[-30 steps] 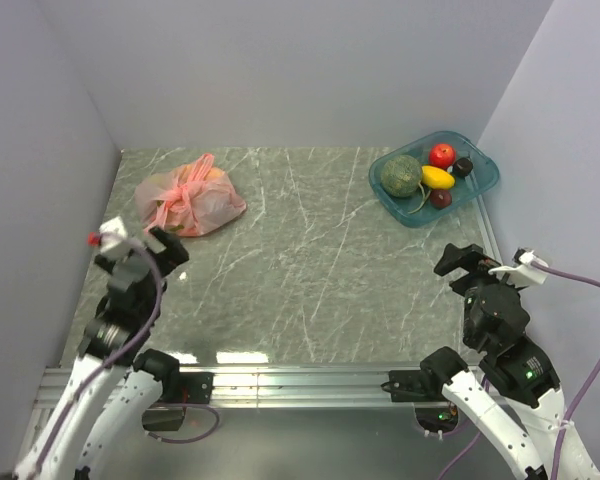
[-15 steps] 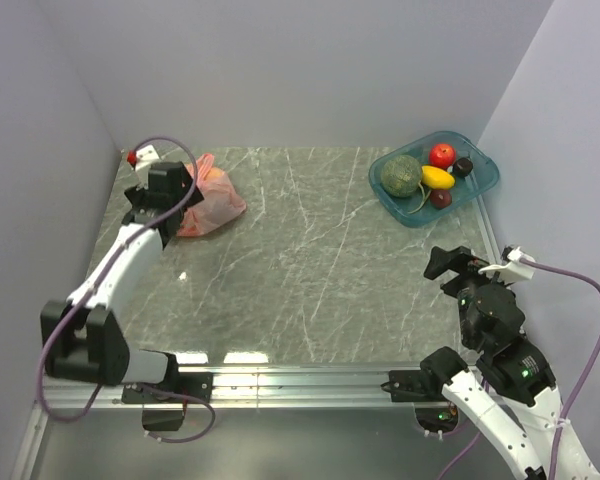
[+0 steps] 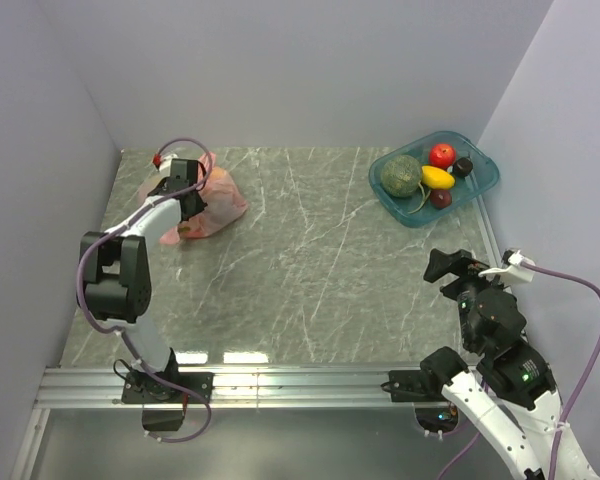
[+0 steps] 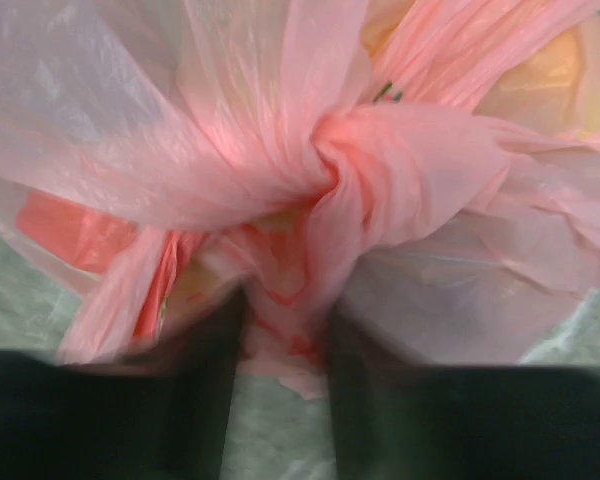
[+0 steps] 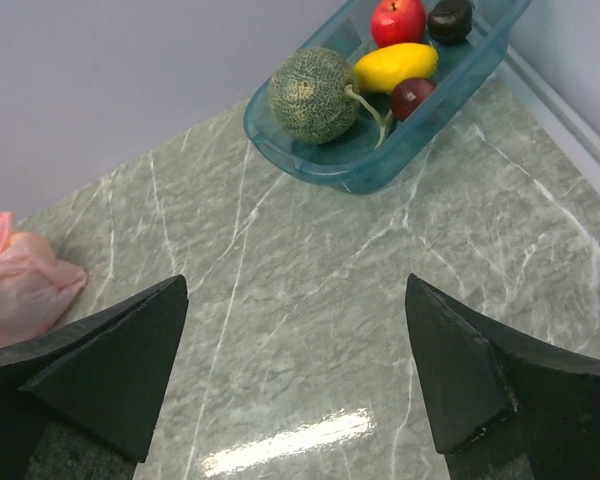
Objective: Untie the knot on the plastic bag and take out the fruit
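The pink plastic bag [image 3: 218, 200] lies at the table's far left and fills the left wrist view [image 4: 130, 120]. Its knot [image 4: 330, 175] is a twisted bunch in the middle, still tied. Fruit [image 4: 550, 70] shows only as yellow-orange shapes through the plastic. My left gripper [image 3: 192, 205] is pressed against the bag; its blurred dark fingers [image 4: 212, 370] stand close together on a fold of pink plastic just under the knot. My right gripper [image 5: 295, 350] hangs open over bare table near the right, far from the bag [image 5: 20, 285].
A teal tray [image 3: 480, 185] stands at the far right holding a dull-green melon [image 3: 402, 175], a red apple [image 3: 441, 154], a yellow fruit and dark ones. Grey walls close in the table on the left, back and right.
My left arm has swung from the near left up to the bag, and its jaws have narrowed from wide open onto the plastic. The right arm has barely shifted.
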`<state>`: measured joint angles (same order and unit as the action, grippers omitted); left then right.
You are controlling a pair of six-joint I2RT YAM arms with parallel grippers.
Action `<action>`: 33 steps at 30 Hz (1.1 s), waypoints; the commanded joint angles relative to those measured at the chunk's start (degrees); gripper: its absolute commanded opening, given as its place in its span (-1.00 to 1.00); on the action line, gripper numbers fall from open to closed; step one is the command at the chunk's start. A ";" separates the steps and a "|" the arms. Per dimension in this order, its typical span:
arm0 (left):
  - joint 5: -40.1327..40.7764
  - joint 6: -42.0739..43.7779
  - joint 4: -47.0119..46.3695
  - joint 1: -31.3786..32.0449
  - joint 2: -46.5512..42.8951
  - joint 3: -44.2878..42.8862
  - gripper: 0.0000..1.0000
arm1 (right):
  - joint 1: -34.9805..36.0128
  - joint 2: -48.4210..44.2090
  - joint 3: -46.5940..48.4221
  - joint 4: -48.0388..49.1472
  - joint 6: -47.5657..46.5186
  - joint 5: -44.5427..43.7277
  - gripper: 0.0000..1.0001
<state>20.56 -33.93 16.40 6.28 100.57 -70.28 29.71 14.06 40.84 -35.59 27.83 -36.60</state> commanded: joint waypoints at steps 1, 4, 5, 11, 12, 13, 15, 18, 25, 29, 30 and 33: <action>-2.11 0.18 0.03 3.19 -2.48 -2.94 -0.72 | -0.18 -0.62 -0.32 1.58 0.38 0.56 0.85; -0.51 -0.25 -1.28 9.43 -8.54 0.04 -0.99 | -0.18 -0.01 -0.41 1.58 0.55 1.62 0.79; -1.13 -0.87 -1.46 10.58 -11.25 0.84 -0.99 | -0.18 0.69 -0.24 1.41 0.64 2.05 0.77; -4.29 -7.45 -3.48 18.67 -20.83 11.29 -0.99 | -0.18 4.12 0.56 2.81 -1.02 10.13 0.68; -4.38 -8.94 -3.92 21.37 -21.90 14.00 -0.99 | -0.18 4.65 0.64 3.16 -1.38 11.54 0.65; -4.30 -9.83 -4.10 22.79 -22.87 15.16 -0.99 | -0.10 5.26 0.64 3.51 -2.08 14.42 0.63; -4.03 -12.20 -4.36 27.35 -25.42 18.32 -0.99 | -0.10 7.37 0.91 4.21 -2.69 16.99 0.61; -2.72 -15.88 -4.98 35.42 -29.02 21.75 -0.99 | -0.01 10.62 0.82 5.18 -2.79 22.26 0.60; -1.57 -17.84 0.11 46.71 -34.91 20.45 -0.11 | 0.95 16.25 -1.99 10.97 -2.08 29.48 0.61; -0.52 -16.78 3.01 46.80 -41.50 18.17 0.48 | 3.24 21.51 -3.75 14.49 -1.64 29.92 0.61; 0.44 -16.08 4.93 46.72 -42.30 16.68 0.57 | 3.85 22.57 -3.84 15.28 -1.30 30.09 0.61; 4.74 -14.15 7.84 46.45 -43.53 15.09 0.66 | 7.54 26.79 -3.22 18.53 -0.68 30.01 0.61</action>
<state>20.64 -50.11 21.08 53.01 58.57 -51.79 34.37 37.80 37.28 -23.57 26.35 -7.88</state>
